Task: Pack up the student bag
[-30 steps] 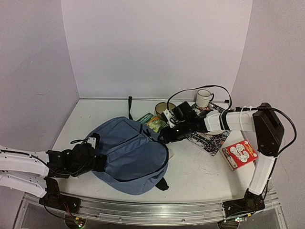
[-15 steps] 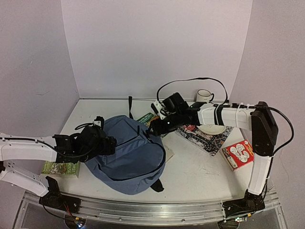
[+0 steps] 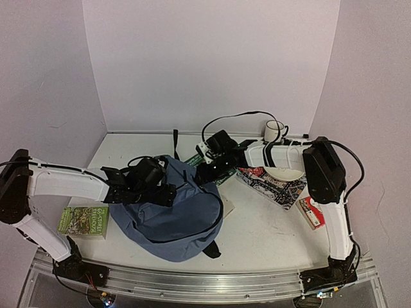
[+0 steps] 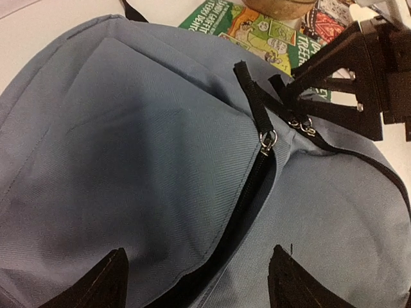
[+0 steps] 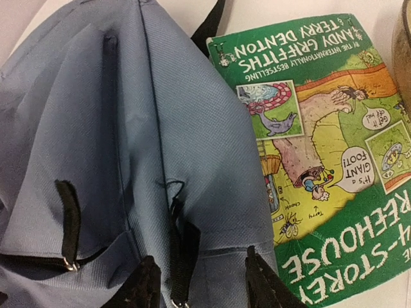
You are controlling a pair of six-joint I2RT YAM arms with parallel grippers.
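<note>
We see the slate-blue student bag (image 3: 176, 215) lying slumped front-up on the white counter (image 3: 270, 231), its black zip (image 4: 253, 186) partly open.

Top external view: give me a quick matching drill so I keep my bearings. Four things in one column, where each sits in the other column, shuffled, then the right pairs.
Things:
1. student bag
2. white mug
3. white bowl
4. red box

Places:
A. far right, close to the back wall
B. resting on the patterned book
C. right side, nearer the front, partly hidden
D. centre left, the biggest thing in view

Pairs: 1-D, 2-A, 3-B, 4-C
</note>
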